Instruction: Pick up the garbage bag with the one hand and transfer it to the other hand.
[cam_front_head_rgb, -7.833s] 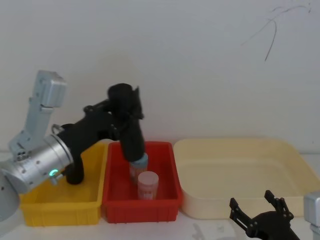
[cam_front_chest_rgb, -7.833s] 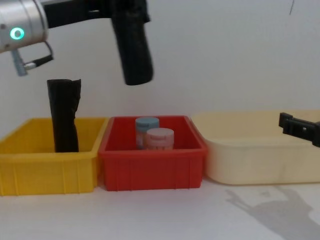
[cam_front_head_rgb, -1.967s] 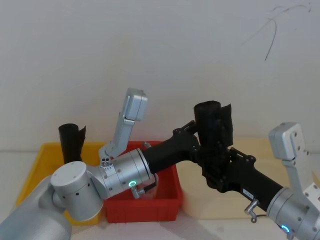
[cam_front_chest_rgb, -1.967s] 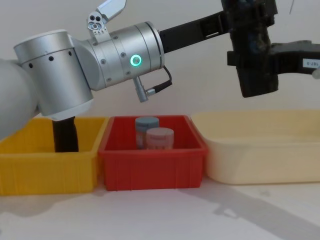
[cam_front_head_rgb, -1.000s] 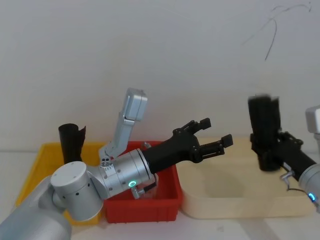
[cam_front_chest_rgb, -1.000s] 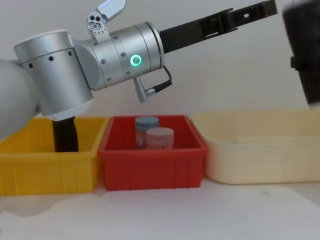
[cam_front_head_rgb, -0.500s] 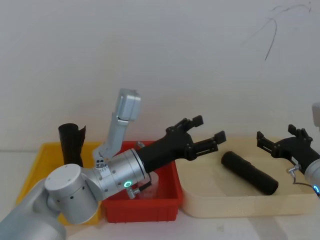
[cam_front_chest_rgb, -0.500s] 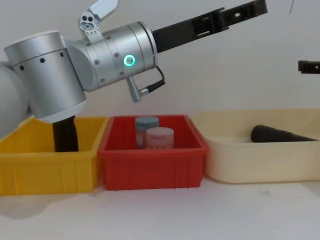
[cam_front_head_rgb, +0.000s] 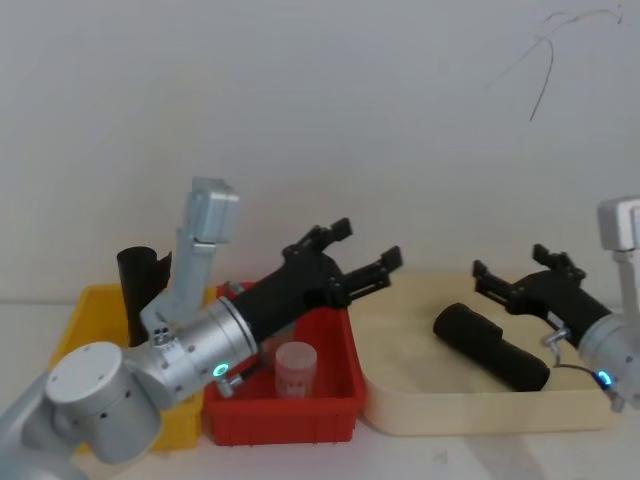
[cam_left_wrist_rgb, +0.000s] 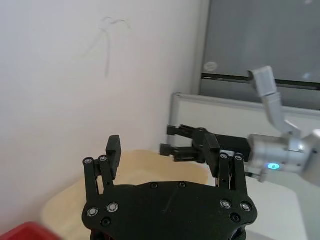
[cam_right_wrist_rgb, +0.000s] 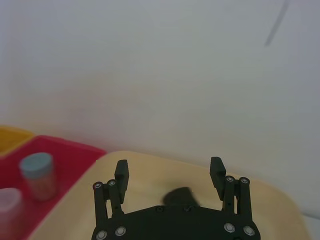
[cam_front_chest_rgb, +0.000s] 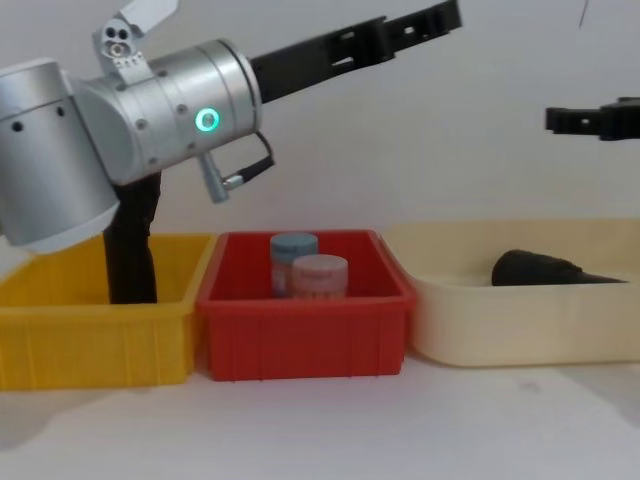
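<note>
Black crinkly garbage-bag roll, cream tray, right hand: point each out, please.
Black crinkly plastic garbage-bag roll (cam_front_head_rgb: 492, 349): head view, mid-length of its side.
Cream plastic tray (cam_front_head_rgb: 480, 415): head view, front wall.
Right hand (cam_front_head_rgb: 509, 259): head view, midway between its fingertips.

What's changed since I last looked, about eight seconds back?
The left gripper carried the garbage bag from over the red bin to the right gripper, let go and drew back left. The right gripper then dropped it: it lies in the cream tub, both grippers open. The other black roll and the cups stayed put.
</note>
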